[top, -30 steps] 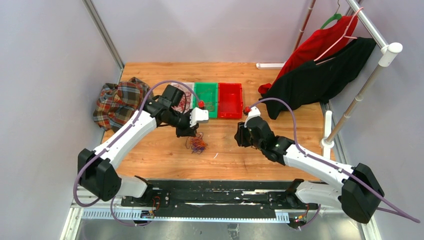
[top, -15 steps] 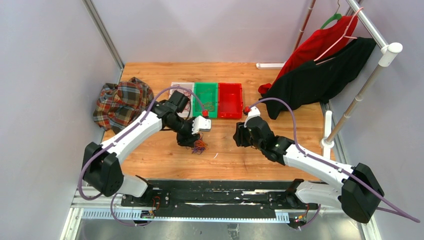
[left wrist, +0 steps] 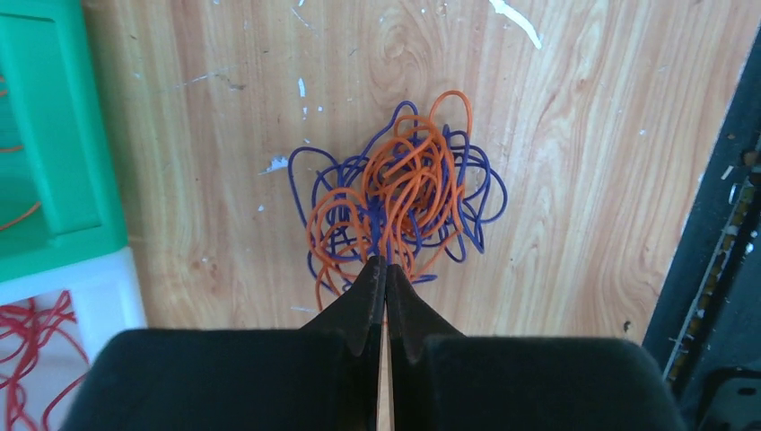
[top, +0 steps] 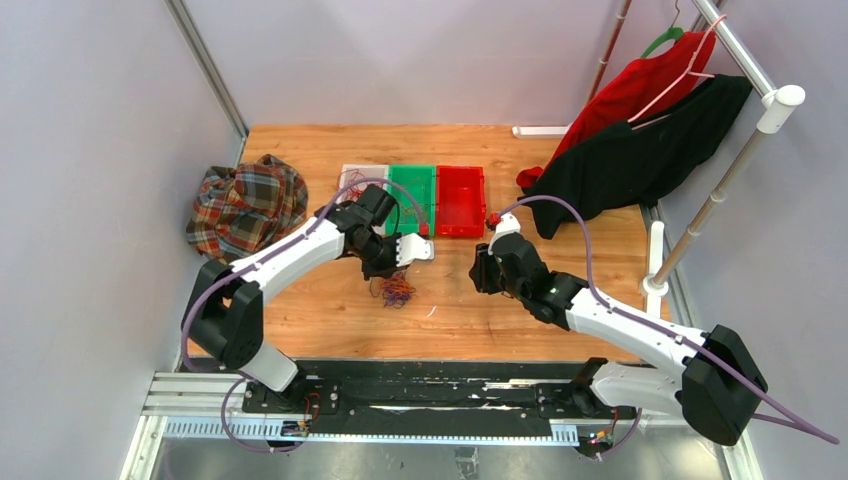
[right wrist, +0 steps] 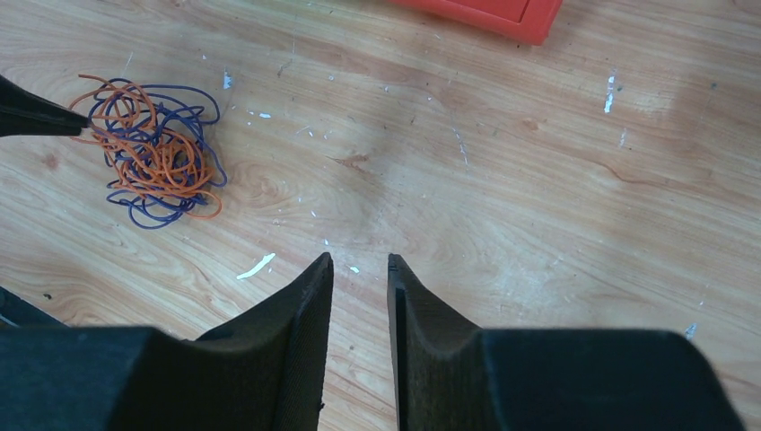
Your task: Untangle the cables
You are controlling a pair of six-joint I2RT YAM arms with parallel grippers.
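A tangle of orange and dark purple cables (top: 397, 289) lies on the wooden table; it also shows in the left wrist view (left wrist: 404, 193) and the right wrist view (right wrist: 153, 153). My left gripper (top: 386, 274) is just above the tangle's edge, its jaws shut with strands pinched at the tips (left wrist: 386, 262). My right gripper (top: 478, 273) hovers to the right of the tangle, slightly open and empty (right wrist: 360, 260). Red cables (left wrist: 31, 314) lie in the white bin (top: 352, 172).
A green bin (top: 413, 190) and a red bin (top: 461, 200) stand beside the white one at the back. A plaid cloth (top: 240, 205) lies at the left. Red and black clothes (top: 640, 140) hang at the back right. A black rail (top: 430, 385) runs along the near edge.
My left arm has lowered its gripper to just above the tangle's near-left edge. The tangle has barely shifted. My right arm has not moved.
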